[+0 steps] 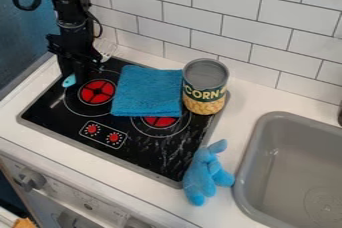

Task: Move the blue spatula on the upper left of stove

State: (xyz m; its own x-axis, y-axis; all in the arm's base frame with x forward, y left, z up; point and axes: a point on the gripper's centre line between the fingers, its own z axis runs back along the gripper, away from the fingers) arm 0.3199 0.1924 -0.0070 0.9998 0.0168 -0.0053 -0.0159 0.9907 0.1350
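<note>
At upper left on the stove [150, 156], spatula [69, 80] partly behind the hand [74, 71] (its opening and hold unclear).

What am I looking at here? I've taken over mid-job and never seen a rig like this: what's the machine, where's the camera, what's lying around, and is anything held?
The black machine at upper left is a robot arm; its gripper hangs over the stove's upper left. There is one picture, from a fixed camera looking down at a slant.

The spatula's blue handle end shows below the gripper, and its pale slotted head behind it. The middle is hidden, so it may be held, but I can't confirm that.

On the black stove lie a folded blue cloth and, beside it, an upright can. A blue plush toy lies at the stove's near right corner, left of the grey sink.
</note>
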